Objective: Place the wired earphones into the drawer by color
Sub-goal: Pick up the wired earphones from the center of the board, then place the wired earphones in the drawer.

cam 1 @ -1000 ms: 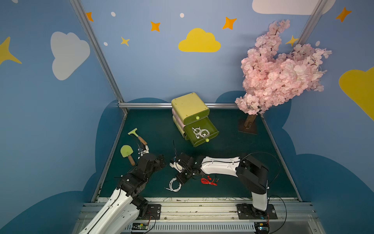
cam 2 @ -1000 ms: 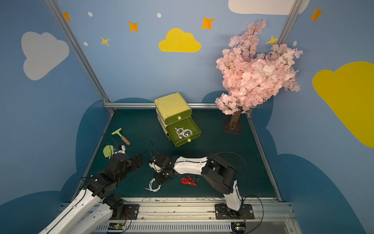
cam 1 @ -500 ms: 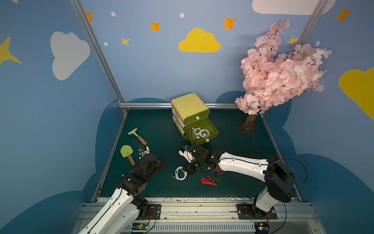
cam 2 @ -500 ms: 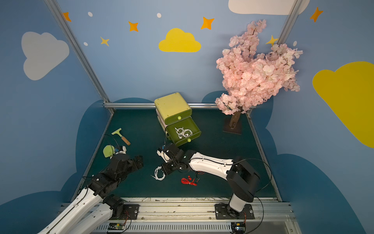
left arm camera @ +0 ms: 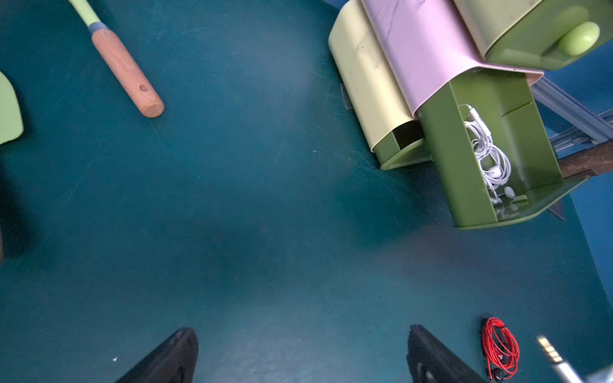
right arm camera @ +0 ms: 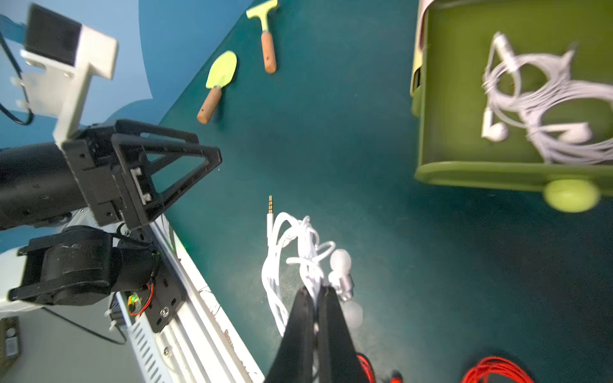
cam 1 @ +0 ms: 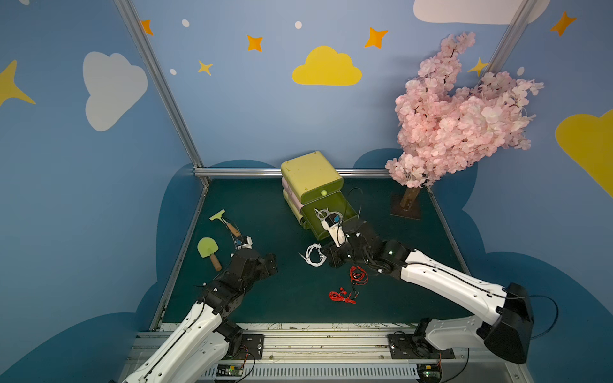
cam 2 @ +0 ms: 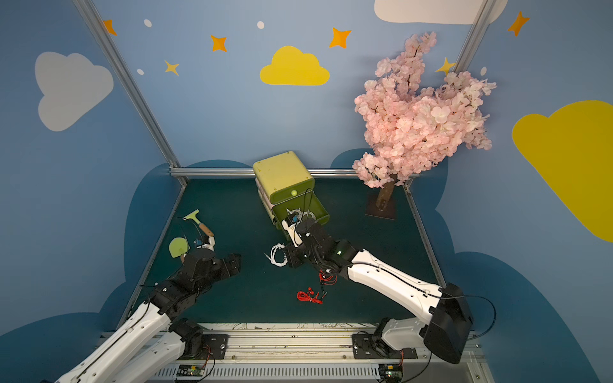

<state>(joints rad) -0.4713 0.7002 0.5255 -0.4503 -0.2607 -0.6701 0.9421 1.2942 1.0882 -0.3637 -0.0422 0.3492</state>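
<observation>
A white bundle of wired earphones (cam 1: 313, 255) (cam 2: 276, 254) (right arm camera: 300, 252) hangs above the mat, with my right gripper (cam 1: 326, 257) (right arm camera: 315, 292) shut on its cable. It is just front-left of the open green drawer (cam 1: 346, 204) (cam 2: 320, 212) (right arm camera: 497, 172). White earphones (cam 1: 323, 214) (left arm camera: 487, 152) (right arm camera: 537, 99) lie inside that drawer. Two red earphone bundles (cam 1: 358, 275) (cam 1: 341, 296) (cam 2: 308, 296) lie on the mat under the right arm; one red bundle (left arm camera: 501, 345) shows in the left wrist view. My left gripper (cam 1: 267, 262) (cam 2: 232, 262) (left arm camera: 302, 351) stands open and empty over bare mat at the left.
The drawer belongs to a small stacked cabinet (cam 1: 311, 172) whose top drawer is shut. A pink blossom tree (cam 1: 457, 116) stands at the back right. A toy spade (cam 1: 209, 248) and a toy scraper (cam 1: 220, 217) lie near the left wall.
My right arm has swung from the front left toward the open drawer, carrying the white earphones up off the mat. The left arm has moved slightly to the right.
</observation>
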